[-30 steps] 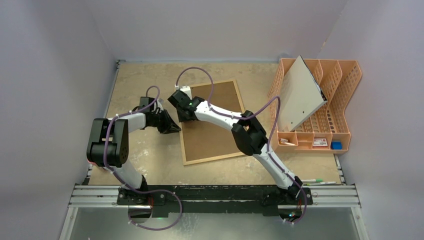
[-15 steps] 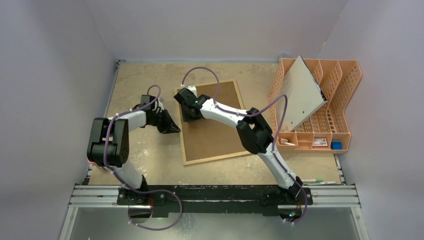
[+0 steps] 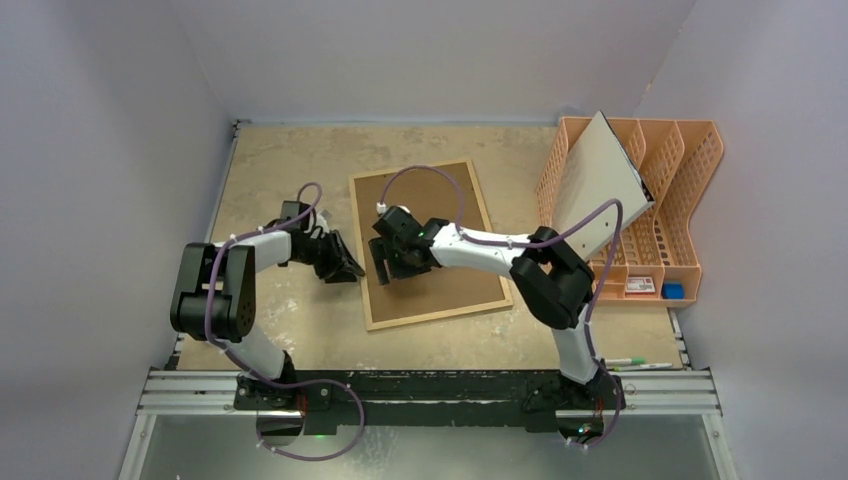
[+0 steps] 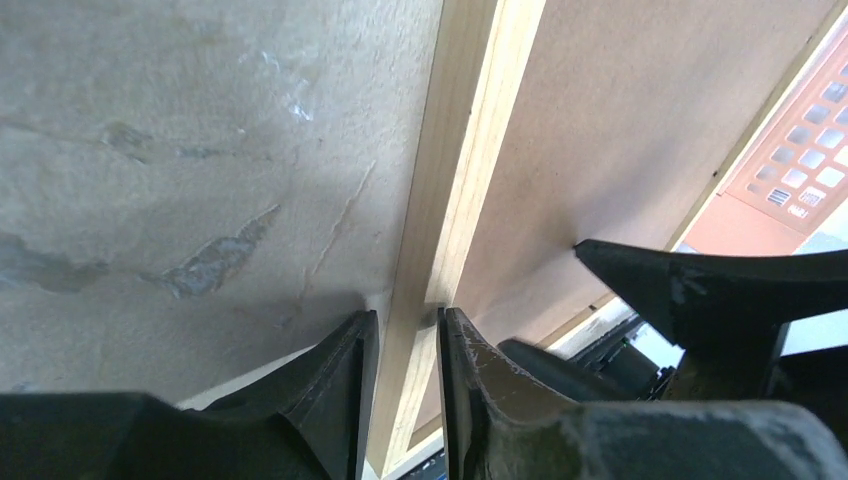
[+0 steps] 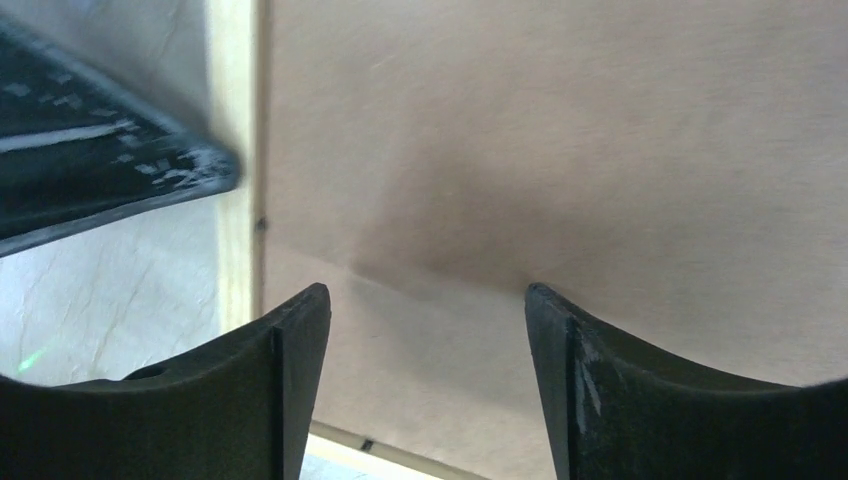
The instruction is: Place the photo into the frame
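Top external view: one orange plastic file rack [image 3: 690, 150] stands at the right side of the desk [image 3: 280, 160]. One grey-white board [image 3: 600, 190] leans tilted in its tall left slots. Its low front compartments hold a pale small thing [image 3: 575, 285] on the left, a small card or box [image 3: 640, 285] in the middle and a small blue thing [image 3: 673, 291] on the right; what these are is too small to tell. One frame [image 3: 450, 285] lies flat on the middle of the desk, brown fibreboard back up, turned a little askew, well apart from the rack. The left pincer [image 3: 352, 270] sits at the frame's left edge. In the left wrist view it [image 4: 405, 320] is open only narrowly, with one of its fingers [image 4: 350, 370] on either side of the light-wood rail [image 4: 470, 150]; the fingers stand close beside the wood, but whether they press on it cannot be told. The right pincer [image 3: 385, 265] hangs over the frame just inside that same edge, near the left one. In the right wrist view it [image 5: 425, 330] is spread wide above the bare fibreboard back [image 5: 560, 150] and has hold of nothing, with the other arm's dark finger [image 5: 100, 160] across the rail at upper left. Counted: two arms, two pincers, one frame, one rack, one board, and what look like two pens [image 3: 635, 363] at the near right edge of the desk.
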Tool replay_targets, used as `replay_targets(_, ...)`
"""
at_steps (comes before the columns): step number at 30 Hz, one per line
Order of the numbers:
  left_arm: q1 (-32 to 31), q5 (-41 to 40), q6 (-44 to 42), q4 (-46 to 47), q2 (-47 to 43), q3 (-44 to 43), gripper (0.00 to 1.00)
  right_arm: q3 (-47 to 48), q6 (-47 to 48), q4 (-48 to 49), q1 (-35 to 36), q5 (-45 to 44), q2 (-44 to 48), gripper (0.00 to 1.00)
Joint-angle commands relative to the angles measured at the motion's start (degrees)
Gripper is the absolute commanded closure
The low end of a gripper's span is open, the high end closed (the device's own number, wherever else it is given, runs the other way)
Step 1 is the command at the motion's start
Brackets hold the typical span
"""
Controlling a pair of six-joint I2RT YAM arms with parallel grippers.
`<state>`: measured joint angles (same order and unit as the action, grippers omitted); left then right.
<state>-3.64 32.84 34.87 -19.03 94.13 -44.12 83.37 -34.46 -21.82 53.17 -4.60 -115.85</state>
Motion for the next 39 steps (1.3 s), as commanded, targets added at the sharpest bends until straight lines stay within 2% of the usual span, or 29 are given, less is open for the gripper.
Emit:
replay_targets(1, -0.48, -0.85, -0.33, -0.99, -0.09, 2.62, 0.68, -0.78, 0.51, -0.23, 4.28, 3.93, -1.29, 0.25)
replay_targets(3, -0.50, -2.19, -0.16, -1.46, 0.44, 3.01, 0.69, 0.75, 0.38, -1.27, 5.16, 3.05, -2.99, 0.24)
replay_targets(4, -0.53, -3.84, 0.01, -2.11, 1.01, 3.61, 0.74, 3.25, -0.56, -3.13, 5.62, 0.66, -5.99, 0.23)
replay_targets(9, -0.50, -5.14, 0.02, -2.29, 1.15, 4.51, 0.86, 6.23, -3.00, -5.31, 5.62, -2.89, -9.50, 0.24)
replay_targets(14, -0.54, -5.87, -0.13, -2.58, 1.25, 5.00, 0.92, 8.59, -6.93, -8.81, 5.63, -6.99, -10.73, 0.26)
replay_targets(21, -0.49, -6.45, -0.20, -3.07, 1.66, 5.01, 0.94, 10.07, -8.11, -10.37, 5.63, -11.68, -10.14, 0.33)
replay_targets(33, -0.49, -6.38, -0.22, -3.14, 1.31, 5.09, 0.95, 9.61, -7.56, -11.16, 5.55, -9.31, -10.91, 0.41)
replay_targets(39, -0.54, -3.20, -0.69, -3.91, 0.37, 4.26, 0.94, 9.06, -8.12, -10.65, 5.54, -8.60, -11.19, 0.41)
